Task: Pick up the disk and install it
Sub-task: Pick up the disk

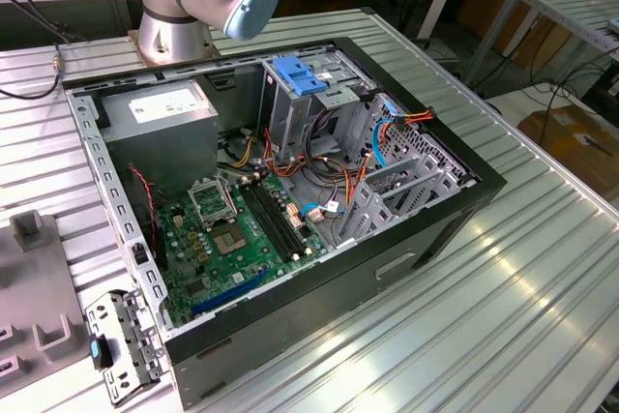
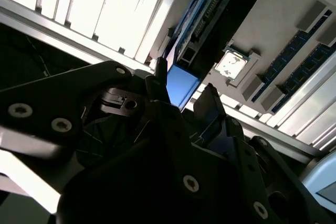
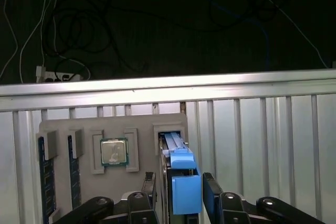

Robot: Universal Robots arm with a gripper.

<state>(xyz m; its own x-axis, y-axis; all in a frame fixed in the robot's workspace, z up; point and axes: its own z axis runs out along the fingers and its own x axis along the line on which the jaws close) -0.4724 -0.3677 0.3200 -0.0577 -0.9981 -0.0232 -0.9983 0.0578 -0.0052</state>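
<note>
The disk [image 3: 177, 153] stands on edge in a slot of a grey parts tray [image 3: 63, 129], with its blue plastic rail facing the camera. In the second wrist view the disk [image 2: 231, 14] shows its dark underside and connector. My gripper [image 3: 179, 195] straddles the near end of the disk, one black finger [image 3: 149, 190] on each side of the blue rail. In both wrist views the pads look a little clear of it, so my gripper [image 2: 184, 85] is still part open around the disk. The disk still sits in its slot.
On the same tray lie a processor chip [image 3: 114, 151] and memory sticks [image 3: 46, 182]; behind the tray, the table ends at a metal rail [image 3: 168, 90]. The open computer case [image 1: 338, 268] lies on the table, holding a drive cage with a blue latch [image 1: 300, 74] and a grey power supply [image 1: 160, 108].
</note>
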